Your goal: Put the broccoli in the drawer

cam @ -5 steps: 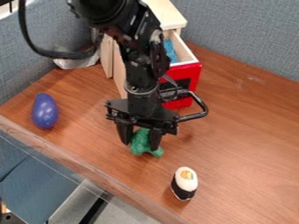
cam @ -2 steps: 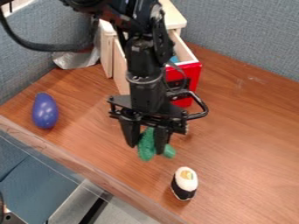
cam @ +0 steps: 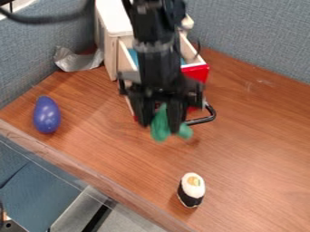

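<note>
The gripper (cam: 160, 121) hangs a little above the table in front of the drawer, shut on the green broccoli (cam: 160, 128). Parts of the broccoli stick out below and to the right of the fingers. Behind the arm, the drawer (cam: 196, 72) with its red front stands pulled out of a pale wooden cabinet (cam: 115, 20). Something blue lies inside it. The arm covers the middle of the drawer and most of its red front; its black handle (cam: 203, 120) shows at the right of the gripper.
A purple eggplant-like toy (cam: 46, 114) lies at the left. A sushi toy (cam: 191, 190) stands near the front edge of the wooden table (cam: 254, 149). Crumpled silver material (cam: 79, 60) sits left of the cabinet, and grey-blue partitions border the back and left.
The gripper has risen off the table and moved back toward the drawer, carrying the broccoli. More of the cabinet top now shows. The eggplant and sushi toys have not moved.
</note>
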Available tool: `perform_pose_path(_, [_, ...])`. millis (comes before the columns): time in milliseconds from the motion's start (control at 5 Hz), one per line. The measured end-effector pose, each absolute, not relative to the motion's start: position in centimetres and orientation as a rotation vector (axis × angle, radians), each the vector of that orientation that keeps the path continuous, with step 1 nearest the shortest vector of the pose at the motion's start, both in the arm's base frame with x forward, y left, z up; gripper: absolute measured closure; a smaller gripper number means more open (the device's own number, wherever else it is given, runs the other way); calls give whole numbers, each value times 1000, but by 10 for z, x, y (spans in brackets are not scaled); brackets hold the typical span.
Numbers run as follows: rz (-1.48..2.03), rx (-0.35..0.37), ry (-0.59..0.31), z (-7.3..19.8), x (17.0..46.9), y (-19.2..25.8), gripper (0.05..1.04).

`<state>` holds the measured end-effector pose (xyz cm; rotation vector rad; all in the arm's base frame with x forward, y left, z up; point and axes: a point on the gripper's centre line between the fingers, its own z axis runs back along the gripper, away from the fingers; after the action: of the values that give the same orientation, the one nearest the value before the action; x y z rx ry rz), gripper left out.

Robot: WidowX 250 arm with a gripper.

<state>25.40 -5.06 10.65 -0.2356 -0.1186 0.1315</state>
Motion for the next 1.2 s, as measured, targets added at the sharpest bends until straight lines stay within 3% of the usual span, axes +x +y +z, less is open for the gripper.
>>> perform_pose_path(600, [271, -325, -222, 174, 300, -5, 497])
perform_pose_path(1000, [318, -298, -237, 172, 336, 24, 497])
perform_pose_path(1200, [324, -282, -216, 154, 352, 30, 497])
